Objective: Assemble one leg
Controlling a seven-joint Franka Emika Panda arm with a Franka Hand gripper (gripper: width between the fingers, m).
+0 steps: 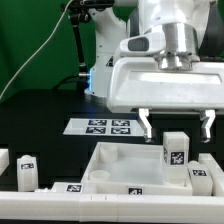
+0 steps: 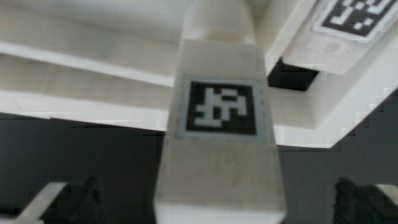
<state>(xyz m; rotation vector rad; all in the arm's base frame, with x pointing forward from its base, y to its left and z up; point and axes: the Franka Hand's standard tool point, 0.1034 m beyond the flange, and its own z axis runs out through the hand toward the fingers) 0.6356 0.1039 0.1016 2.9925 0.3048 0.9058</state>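
Note:
A white leg (image 1: 175,149) with a square tag stands upright at the right end of the large white panel (image 1: 112,160). My gripper (image 1: 177,124) is open just above it, one finger on each side. In the wrist view the leg (image 2: 222,110) fills the middle, with its tag facing the camera. It runs between my two dark fingertips (image 2: 63,203), which stand well apart from it. The gripper (image 2: 217,205) holds nothing. Whether the leg's foot sits in a corner hole is hidden.
The marker board (image 1: 105,126) lies behind the panel. One more white leg stands and another lies flat at the exterior view's left, and another tagged part (image 1: 200,176) is at its right. A further tagged piece (image 2: 347,15) shows in the wrist view. The arm's base (image 1: 100,60) rises at the back.

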